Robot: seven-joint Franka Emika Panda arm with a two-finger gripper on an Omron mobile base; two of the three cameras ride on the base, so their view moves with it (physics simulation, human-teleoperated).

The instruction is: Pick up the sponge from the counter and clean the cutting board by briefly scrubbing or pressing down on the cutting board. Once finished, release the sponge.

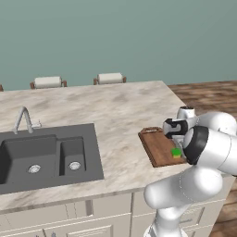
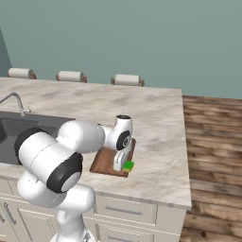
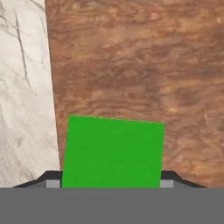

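Note:
The green sponge (image 3: 113, 151) sits between my gripper's (image 3: 109, 183) two dark fingertips, which are shut on its sides. It hangs low over the reddish-brown cutting board (image 3: 140, 65), close to one long edge, with the marble counter (image 3: 22, 87) just beyond that edge. From the left base camera the sponge (image 1: 176, 152) lies at the front right part of the cutting board (image 1: 159, 148), partly behind my arm. The right base camera has the sponge (image 2: 127, 166) under the gripper (image 2: 124, 165) at the board's (image 2: 105, 163) near corner. I cannot tell whether it touches the wood.
A dark grey double sink (image 1: 46, 157) with a faucet (image 1: 23, 120) is set into the counter (image 1: 115, 111) to the left. Stool backs (image 1: 47, 82) line the far side. The counter's right edge (image 2: 182, 142) drops to a wooden floor (image 2: 212, 142).

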